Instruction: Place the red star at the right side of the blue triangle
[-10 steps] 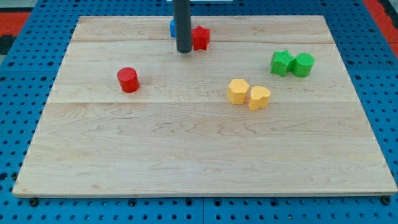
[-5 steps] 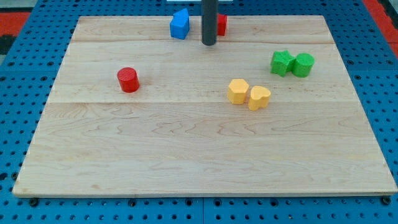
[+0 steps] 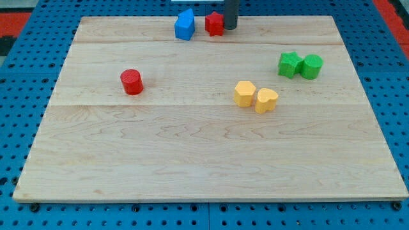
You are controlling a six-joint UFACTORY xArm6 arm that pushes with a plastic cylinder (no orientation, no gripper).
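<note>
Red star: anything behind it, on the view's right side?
My tip sits right against the red star on the view's right, at the board's top edge. The rod hides the star's right edge, so contact can't be confirmed. The blue triangle is to its left.

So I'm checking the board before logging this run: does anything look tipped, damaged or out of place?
Nothing stands out. The red star sits just right of the blue triangle near the view's top edge, with my tip right of the star. The other blocks rest flat on the board.
</note>
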